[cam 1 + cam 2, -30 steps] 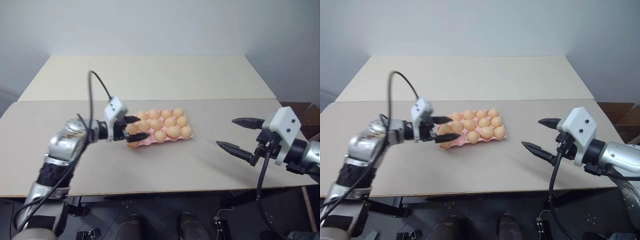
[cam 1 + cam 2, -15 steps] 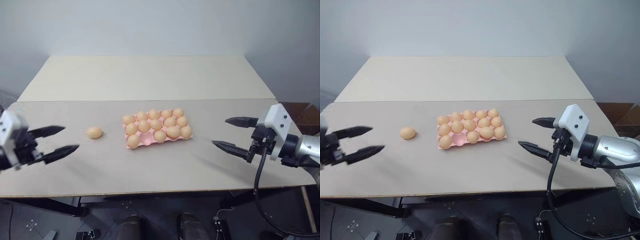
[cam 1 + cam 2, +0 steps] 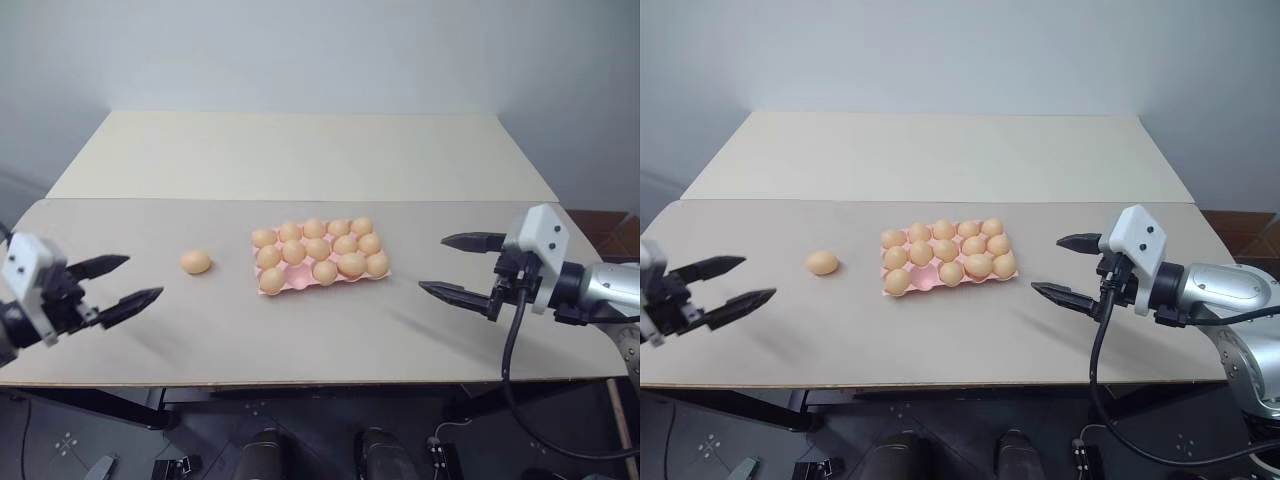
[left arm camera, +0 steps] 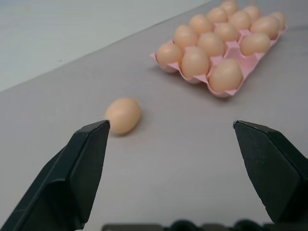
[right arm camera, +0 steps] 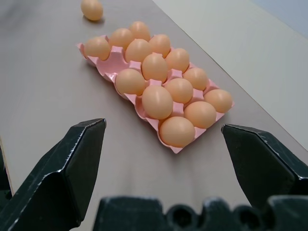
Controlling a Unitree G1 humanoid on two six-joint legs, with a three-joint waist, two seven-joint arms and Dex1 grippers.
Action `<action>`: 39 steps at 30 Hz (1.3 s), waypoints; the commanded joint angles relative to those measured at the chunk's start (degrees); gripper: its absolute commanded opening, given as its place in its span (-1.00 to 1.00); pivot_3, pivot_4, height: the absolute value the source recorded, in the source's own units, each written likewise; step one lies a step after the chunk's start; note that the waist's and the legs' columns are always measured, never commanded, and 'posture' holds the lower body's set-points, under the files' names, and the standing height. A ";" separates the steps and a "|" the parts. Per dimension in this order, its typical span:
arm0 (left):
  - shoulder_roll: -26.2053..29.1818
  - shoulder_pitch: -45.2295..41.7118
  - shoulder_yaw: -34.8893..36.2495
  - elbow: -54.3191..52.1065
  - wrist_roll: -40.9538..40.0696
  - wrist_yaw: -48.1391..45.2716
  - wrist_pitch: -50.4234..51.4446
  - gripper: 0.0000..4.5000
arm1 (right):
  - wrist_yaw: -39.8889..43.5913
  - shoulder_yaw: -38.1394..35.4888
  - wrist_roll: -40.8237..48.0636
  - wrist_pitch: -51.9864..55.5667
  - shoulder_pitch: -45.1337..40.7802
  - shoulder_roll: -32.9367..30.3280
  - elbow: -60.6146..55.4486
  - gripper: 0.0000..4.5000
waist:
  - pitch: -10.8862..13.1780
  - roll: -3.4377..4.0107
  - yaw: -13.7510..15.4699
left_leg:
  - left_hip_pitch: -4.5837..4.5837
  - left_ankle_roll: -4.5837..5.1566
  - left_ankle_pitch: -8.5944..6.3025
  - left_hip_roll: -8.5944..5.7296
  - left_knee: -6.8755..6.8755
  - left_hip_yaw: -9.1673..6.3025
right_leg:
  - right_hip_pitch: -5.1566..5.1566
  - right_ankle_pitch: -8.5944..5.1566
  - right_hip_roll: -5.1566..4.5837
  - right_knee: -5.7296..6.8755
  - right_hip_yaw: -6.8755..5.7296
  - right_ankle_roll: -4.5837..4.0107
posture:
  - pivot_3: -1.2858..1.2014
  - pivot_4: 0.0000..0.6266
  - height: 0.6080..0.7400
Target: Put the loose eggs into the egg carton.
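Black fingers of the left gripper [image 3: 113, 280] stand spread wide with nothing between them, hovering low over the near left part of the table [image 3: 300, 330] and pointing inward toward the middle. Just beyond its tips lies one loose egg [image 3: 195, 262], pale orange-tan, on its side on the bare tabletop, apart from both fingers. Near this egg, toward the centre of the table, sits the pink egg carton [image 3: 296, 283], flat and lidless, set at a slight angle to the table edge. Eggs like the loose one fill nearly all its cups; one cup in the near row, second from the left end, shows pink and unfilled. On the far side of the carton the right gripper [image 3: 454, 266] likewise has its two black fingers [image 3: 470, 241] fully parted and grasps nothing, aimed toward the carton from the right and well apart from it.
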 commanded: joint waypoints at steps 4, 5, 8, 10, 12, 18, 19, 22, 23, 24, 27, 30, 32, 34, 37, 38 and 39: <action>0.13 -15.75 -13.20 13.25 6.94 7.04 -0.71 0.99 | -0.94 -2.28 0.53 0.07 -0.16 -0.83 -2.61 1.00 | -0.01 -0.02 -0.24 | -0.02 0.00 0.00 -0.02 -0.02 0.01 | -0.04 0.03 0.05 0.01 0.02 0.04 | 0.03 -0.52 1.00; -0.21 -18.63 -16.03 16.87 8.23 6.26 -1.76 0.99 | -1.15 -2.59 0.78 0.38 -0.07 -0.93 -3.00 1.00 | -0.01 -0.02 -0.26 | -0.02 0.01 0.00 -0.02 -0.02 0.02 | -0.06 0.03 0.04 0.02 0.04 0.04 | 0.03 -0.52 1.00; -1.89 -26.03 -22.80 26.52 12.11 4.46 -5.53 0.99 | -1.70 -3.39 1.22 1.02 0.48 -1.26 -3.98 1.00 | -0.02 -0.02 -0.25 | -0.05 0.01 0.00 -0.03 -0.03 0.25 | -0.06 0.03 0.05 0.01 0.01 0.04 | 0.03 -0.52 1.00; -3.84 -30.94 -26.26 33.20 14.22 3.71 -7.16 0.99 | -2.10 -4.13 1.65 1.64 0.89 -1.50 -4.85 1.00 | -0.02 -0.04 -0.20 | -0.09 0.01 0.00 -0.04 -0.02 0.27 | -0.07 0.03 0.05 0.00 -0.01 0.05 | 0.03 -0.52 1.00; -5.19 -34.73 -29.77 40.07 17.73 4.12 -9.31 0.99 | -2.48 -5.02 2.28 2.40 1.30 -1.73 -5.83 1.00 | -0.03 -0.06 -0.09 | -0.12 0.01 0.00 -0.04 0.00 0.28 | -0.07 0.04 0.04 0.00 -0.03 0.06 | 0.03 -0.52 1.00; -8.04 -39.66 -34.21 53.27 22.83 3.93 -15.01 0.71 | -4.24 -8.32 3.42 4.58 3.54 -2.00 -8.60 1.00 | -0.05 -0.08 -0.41 | -0.15 0.04 -0.02 -0.04 0.00 0.27 | -0.09 0.04 0.05 -0.03 -0.02 0.08 | 0.03 -0.52 1.00; -8.53 -40.21 -34.13 54.08 22.88 3.88 -15.22 0.58 | -4.61 -8.71 3.58 4.96 3.75 -2.03 -8.84 1.00 | -0.07 -0.11 -0.28 | -0.15 0.05 -0.02 -0.04 0.00 0.28 | -0.09 0.04 0.04 -0.03 -0.02 0.09 | 0.03 -0.52 1.00; -9.29 -41.58 -33.45 54.64 22.80 3.85 -15.70 0.15 | -5.57 -9.75 4.35 5.92 3.91 -2.19 -9.30 1.00 | -0.07 -0.11 -0.16 | -0.14 0.05 -0.02 -0.05 0.01 0.28 | -0.06 0.08 0.01 -0.02 -0.03 0.14 | 0.03 -0.52 1.00; -9.32 -41.80 -32.83 54.25 22.39 3.83 -15.64 0.02 | -5.68 -10.02 4.54 6.19 3.89 -2.22 -9.40 1.00 | -0.07 -0.12 -0.16 | -0.14 0.05 -0.02 -0.05 0.03 0.28 | -0.05 0.08 0.01 0.00 -0.03 0.14 | 0.03 -0.52 1.00; -9.10 -41.64 -31.98 53.08 21.59 3.38 -15.77 0.02 | -5.67 -10.32 4.59 6.33 4.02 -2.22 -9.51 1.00 | -0.08 -0.13 -0.16 | -0.14 0.05 -0.02 -0.04 0.04 0.27 | -0.05 0.09 0.01 0.00 -0.04 0.15 | 0.03 -0.52 1.00; -7.31 -39.81 -29.25 44.99 18.03 0.72 -12.78 0.02 | -5.97 -11.08 4.49 6.46 5.29 -1.88 -10.44 1.00 | -0.08 -0.14 -0.18 | -0.19 0.05 -0.02 -0.03 0.05 0.25 | -0.09 0.10 0.01 0.01 -0.04 0.16 | 0.03 -0.52 1.00; -6.01 -37.28 -28.18 35.90 14.80 -2.27 -8.87 0.02 | -6.51 -11.19 4.80 6.48 5.97 -1.74 -11.15 1.00 | -0.08 -0.14 -0.20 | -0.28 0.05 -0.02 -0.02 0.05 0.19 | -0.15 0.10 0.02 -0.03 -0.04 0.17 | 0.03 -0.52 1.00; -6.11 -36.42 -28.40 29.77 12.76 -3.46 -5.95 0.02 | -6.88 -10.91 4.94 6.34 5.97 -1.62 -11.21 1.00 | -0.08 -0.14 -0.20 | -0.25 0.05 -0.02 -0.02 0.05 0.12 | -0.13 0.10 0.00 -0.03 -0.02 0.17 | 0.03 -0.52 1.00; -7.98 -37.29 -30.44 23.78 10.89 -4.26 -3.02 0.02 | -7.29 -10.36 4.65 5.95 5.92 -1.39 -11.04 1.00 | -0.08 -0.14 -0.02 | -0.22 0.05 -0.02 -0.03 0.06 0.12 | -0.09 0.10 0.00 -0.02 -0.01 0.18 | 0.03 -0.52 1.00; -11.46 -38.96 -33.79 19.29 9.71 -4.89 -0.63 0.02 | -7.86 -10.04 4.40 5.69 5.93 -1.20 -11.12 1.00 | -0.09 -0.14 0.25 | -0.20 0.05 -0.02 -0.08 0.12 0.16 | 0.00 0.11 -0.03 -0.02 -0.07 0.21 | 0.03 -0.52 1.00; -12.44 -39.35 -34.73 18.57 9.77 -4.89 -0.35 0.02 | -7.99 -10.12 4.37 5.67 5.98 -1.15 -11.18 1.00 | -0.09 -0.14 0.24 | -0.21 0.05 -0.02 -0.08 0.14 0.16 | 0.01 0.12 -0.02 -0.02 -0.07 0.22 | 0.03 -0.52 1.00; -14.00 -40.01 -36.06 18.24 9.81 -5.03 0.17 0.02 | -8.16 -10.42 4.33 5.67 6.19 -1.09 -11.34 1.00 | -0.09 -0.15 0.10 | -0.20 0.05 -0.02 -0.11 0.15 0.16 | 0.03 0.13 -0.03 -0.02 -0.07 0.22 | 0.03 -0.52 1.00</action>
